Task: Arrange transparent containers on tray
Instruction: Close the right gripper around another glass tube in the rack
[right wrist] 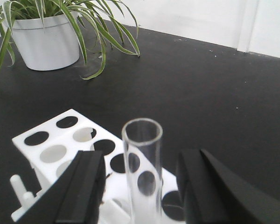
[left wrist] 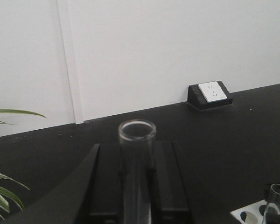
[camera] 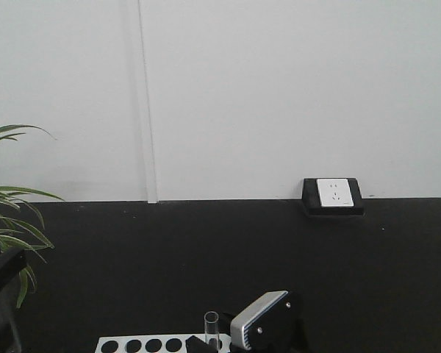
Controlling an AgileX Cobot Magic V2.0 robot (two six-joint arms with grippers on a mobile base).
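Note:
A clear glass test tube (left wrist: pixel 136 177) stands upright between the black fingers (left wrist: pixel 113 186) of my left gripper (left wrist: pixel 136 150), which is shut on it. Only the rim pokes above the fingertips. A second test tube (right wrist: pixel 142 172) stands in the white rack (right wrist: pixel 60 144). My right gripper (right wrist: pixel 142 156) is open around this tube, with a gap on each side. That tube (camera: pixel 211 327) also shows at the bottom of the front view, beside the right wrist housing (camera: pixel 268 322). It appears again in the left wrist view as a tube (left wrist: pixel 276 198) at the lower right. The tray is the white rack.
The rack (camera: pixel 143 344) has several empty round holes. A potted plant (right wrist: pixel 46 42) stands on the black table beyond the rack, with its leaves (camera: pixel 11 220) at the left. A wall socket box (camera: pixel 333 196) sits at the table's back edge.

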